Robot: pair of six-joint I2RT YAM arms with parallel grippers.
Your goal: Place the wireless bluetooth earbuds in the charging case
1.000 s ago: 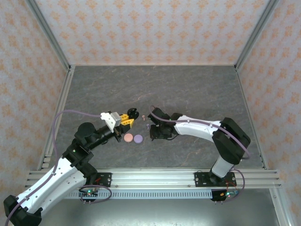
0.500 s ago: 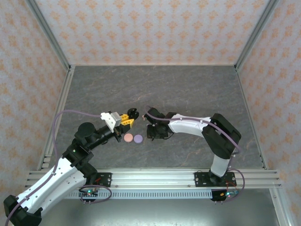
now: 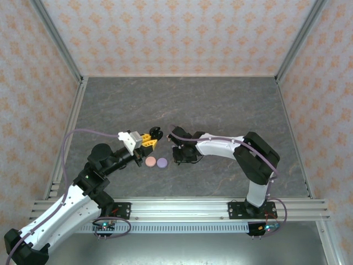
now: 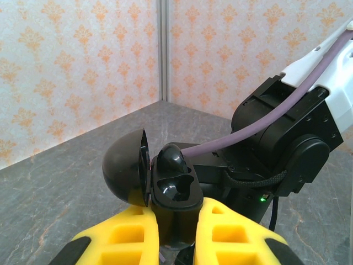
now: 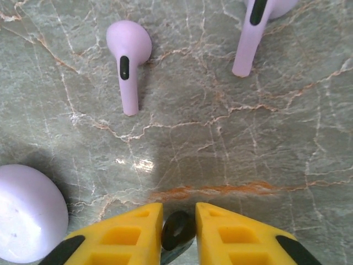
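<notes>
Right wrist view, item 1: right gripper [image 5: 178, 212], fingers drawn narrow on a small black earbud [image 5: 177, 232], low over the table [image 5: 248, 143].

Item 2: nearer purple earbud [image 5: 128, 61] at 11 o'clock of those fingers, farther purple earbud [image 5: 251, 38] at 1 o'clock, both lying loose. Purple disc [image 5: 25, 215] at 8 o'clock.

Item 3, left wrist view: left gripper [image 4: 177, 221] clamped on the black charging case [image 4: 174, 185]. Its lid [image 4: 126, 174] is hinged open toward 9 o'clock, and one socket holds a black earbud, while the nearer one looks vacant.

Risks: your pinch on the black earbud looks shallow, so a quick lift could flick it out. The right arm [image 4: 287, 138] sits close behind the case, and a careless swing may knock it.

Room, top view: pink disc [image 3: 150, 162] lies near 6 o'clock of the case. You have open table toward 12 o'clock, with the walls well apart.
</notes>
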